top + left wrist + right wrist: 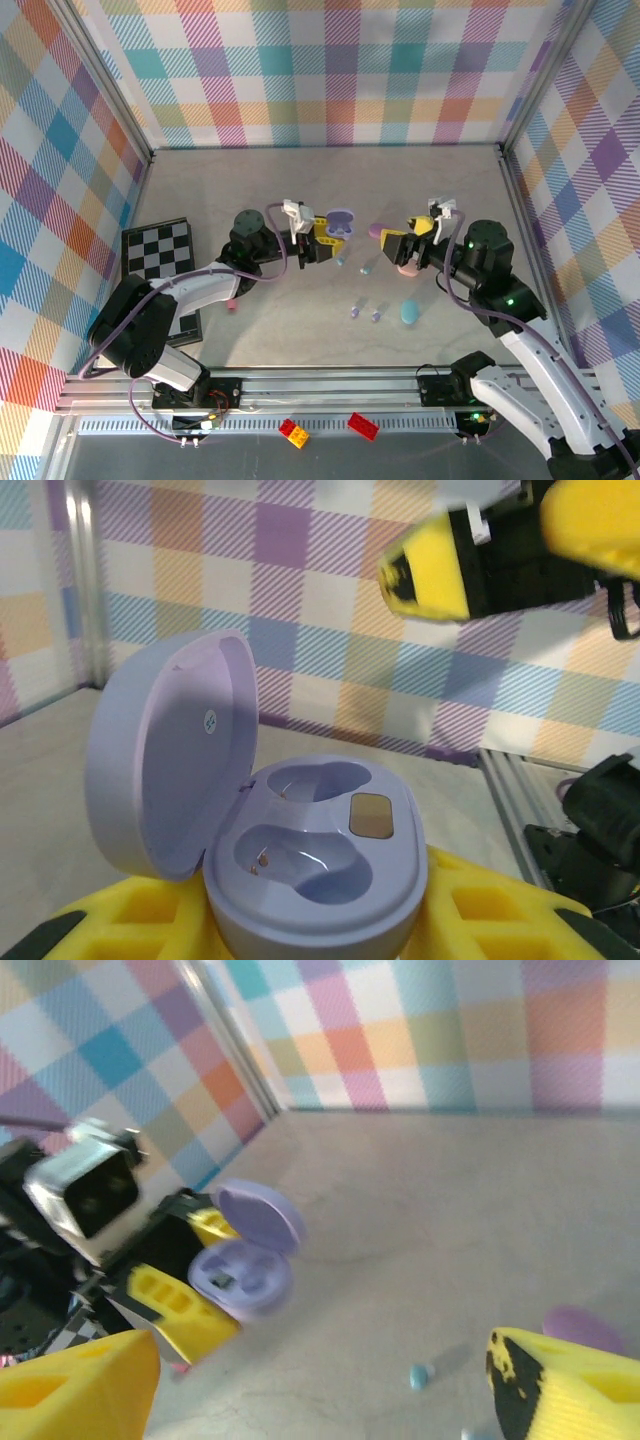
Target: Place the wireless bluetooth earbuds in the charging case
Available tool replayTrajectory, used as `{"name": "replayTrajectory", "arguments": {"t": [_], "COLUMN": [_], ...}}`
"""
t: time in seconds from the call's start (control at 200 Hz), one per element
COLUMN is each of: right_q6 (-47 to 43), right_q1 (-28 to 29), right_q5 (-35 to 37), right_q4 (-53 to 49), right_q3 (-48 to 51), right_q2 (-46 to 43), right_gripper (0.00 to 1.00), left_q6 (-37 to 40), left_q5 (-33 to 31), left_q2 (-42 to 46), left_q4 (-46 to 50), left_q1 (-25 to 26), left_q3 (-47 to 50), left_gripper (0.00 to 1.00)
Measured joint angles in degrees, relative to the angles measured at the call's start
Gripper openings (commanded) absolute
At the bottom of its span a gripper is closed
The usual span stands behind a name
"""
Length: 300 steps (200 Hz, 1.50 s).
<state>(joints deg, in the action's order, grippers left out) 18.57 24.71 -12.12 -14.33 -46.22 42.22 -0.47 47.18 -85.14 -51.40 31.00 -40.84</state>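
Left wrist view: the left gripper (320, 925) has its yellow fingers (480, 910) closed in on the base of the lavender charging case (320, 860), one on each side and both touching it. The case sits upright with its lid swung open to the left, and both wells in it are empty. In the top external view the same left gripper (322, 238) holds the case (342, 220) out toward the middle of the table (300, 180). The right gripper (405, 240) faces it from the other side, near but apart. In the right wrist view the right gripper (320, 1390) has its fingers (565, 1380) spread wide with nothing between them and nothing touching them. One teal earbud (420, 1372) lies on the table just ahead of those fingers, between them and the held case (240, 1270). Two lavender earbuds (354, 311) lie side by side on the table nearer the arm bases, well apart from both grippers, just left of a teal case (408, 313).
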Motion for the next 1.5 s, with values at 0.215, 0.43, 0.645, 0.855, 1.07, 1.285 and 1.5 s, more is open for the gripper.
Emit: {"name": "replayTrajectory", "arguments": {"t": [0.215, 0.43, 0.645, 0.855, 1.07, 1.285, 1.5], "right_q6": [14.3, 26.9, 33.0, 31.1, 25.0, 21.0, 19.9], "right_q1": [0.5, 5.5, 9.9, 11.5, 11.6, 11.6, 12.2], "right_q5": [0.8, 0.5, -0.2, 0.0, 0.1, -0.5, -1.7], "right_q4": [-4.7, -5.5, -4.3, -3.8, -3.5, -2.4, -2.0], "right_q3": [10.9, 20.1, 22.3, 21.3, 16.5, 13.8, 13.8], "right_q2": [1.6, 1.5, 7.5, 15.6, 23.5, 30.3, 32.6], "right_gripper": [0.76, 0.73, 0.73, 0.73, 0.73, 0.73, 0.73], "left_q6": [0.0, 1.4, 2.0, 2.0, 2.9, 3.4, 4.3], "left_q5": [-1.4, -1.8, -1.8, -1.8, -1.8, -2.1, -2.3], "left_q2": [2.3, 4.3, 4.7, 4.8, 5.7, 6.8, 7.3], "left_q4": [-0.5, 1.0, 2.4, 3.4, 3.9, 4.9, 5.6], "left_q1": [-3.5, -4.1, -4.2, -4.2, -4.2, -4.2, -4.2], "left_q3": [1.6, 1.8, 1.8, 1.8, 1.8, 1.9, 2.0], "left_gripper": [0.39, 0.39, 0.39, 0.39, 0.39, 0.39, 0.39]}}
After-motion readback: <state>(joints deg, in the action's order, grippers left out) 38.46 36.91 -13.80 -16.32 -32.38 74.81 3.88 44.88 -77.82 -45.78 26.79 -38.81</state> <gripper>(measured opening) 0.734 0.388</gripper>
